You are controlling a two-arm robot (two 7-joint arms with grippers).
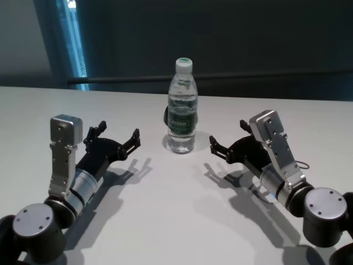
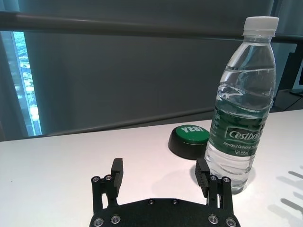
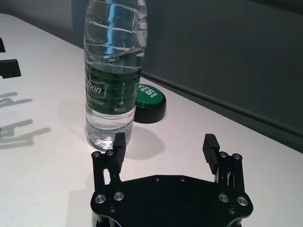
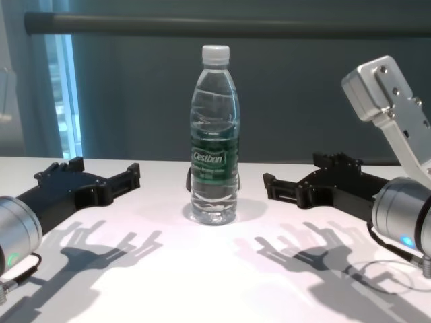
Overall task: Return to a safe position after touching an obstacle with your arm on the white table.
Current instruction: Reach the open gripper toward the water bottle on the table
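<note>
The obstacle, a clear water bottle with a white cap and a dark green label, stands upright mid-table on the white table. My left gripper hovers low to its left, open and holding nothing. In the left wrist view the bottle stands just past one side of that gripper, apart from the fingers. On the bottle's right my right gripper is also open and empty. From the right wrist the bottle rises just beyond one fingertip of this gripper. Neither arm touches the bottle.
A round black button with a green top sits on the table right behind the bottle. The far table edge runs in front of a dark wall with a rail. Bare tabletop lies between the arms and toward the near edge.
</note>
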